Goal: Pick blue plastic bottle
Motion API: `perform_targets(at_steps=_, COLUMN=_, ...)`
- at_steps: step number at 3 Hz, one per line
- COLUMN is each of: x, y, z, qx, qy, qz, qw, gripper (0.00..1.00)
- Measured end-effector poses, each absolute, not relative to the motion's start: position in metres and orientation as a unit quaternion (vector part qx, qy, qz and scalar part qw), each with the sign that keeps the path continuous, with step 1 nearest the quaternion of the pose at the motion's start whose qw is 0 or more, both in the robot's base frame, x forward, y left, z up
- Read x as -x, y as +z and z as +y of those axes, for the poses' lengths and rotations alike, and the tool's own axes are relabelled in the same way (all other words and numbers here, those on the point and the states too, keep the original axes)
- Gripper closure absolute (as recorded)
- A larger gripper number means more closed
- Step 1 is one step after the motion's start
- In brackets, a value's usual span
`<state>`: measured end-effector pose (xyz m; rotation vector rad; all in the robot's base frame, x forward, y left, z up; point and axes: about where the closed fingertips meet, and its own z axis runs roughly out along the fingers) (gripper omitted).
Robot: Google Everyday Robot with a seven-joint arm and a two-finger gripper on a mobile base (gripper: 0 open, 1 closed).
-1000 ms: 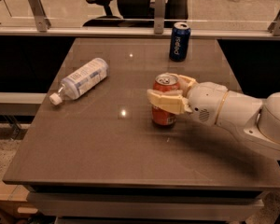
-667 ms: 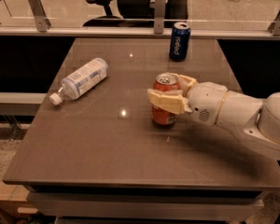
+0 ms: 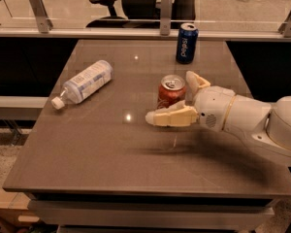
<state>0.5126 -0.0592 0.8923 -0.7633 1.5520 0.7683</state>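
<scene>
The blue plastic bottle (image 3: 83, 83) lies on its side at the left of the table, clear with a pale blue-and-white label, its white cap pointing to the front left. My gripper (image 3: 169, 95) is at the table's middle right, well to the right of the bottle and apart from it. It is open, with one finger (image 3: 170, 116) in front of a red soda can (image 3: 171, 92) and the other finger (image 3: 197, 80) behind and to the right of the can. It holds nothing.
A dark blue Pepsi can (image 3: 186, 43) stands upright at the back of the brown table (image 3: 111, 149). A glass rail with metal posts (image 3: 165, 11) runs behind the table. Office chairs stand beyond it.
The near finger has moved forward and left, from across the red can's middle to its base. The bottle and both cans have not moved.
</scene>
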Motion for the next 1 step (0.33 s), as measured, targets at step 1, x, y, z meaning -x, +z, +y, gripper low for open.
perform_targets(at_steps=1, x=-0.5126, y=0.8923, z=-0.0592, qx=0.327, qy=0.329, qz=0.665, qw=0.585, gripper=0.0)
